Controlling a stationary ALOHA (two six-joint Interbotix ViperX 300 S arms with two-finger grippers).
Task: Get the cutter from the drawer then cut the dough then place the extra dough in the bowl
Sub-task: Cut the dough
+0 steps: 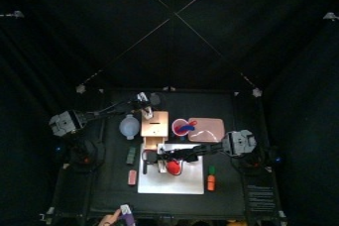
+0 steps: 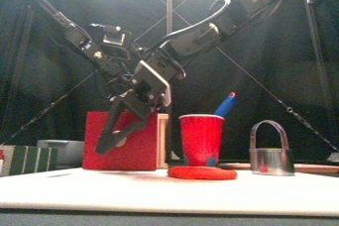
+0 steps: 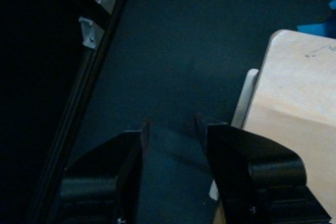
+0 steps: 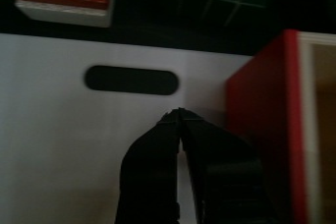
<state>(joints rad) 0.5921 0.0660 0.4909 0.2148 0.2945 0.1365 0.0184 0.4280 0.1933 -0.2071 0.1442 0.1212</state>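
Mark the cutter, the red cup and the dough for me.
cutter [image 2: 271,161]: front view, on its round metal band.
red cup [image 2: 203,139]: front view, middle of its wall.
dough [image 2: 201,172]: front view, on its near edge.

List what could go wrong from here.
1. Right gripper, fingers shut, hangs close to the red drawer front; a swing could knock it.
2. The red cup stands right by the dough; pressing the cutter there might tip it.
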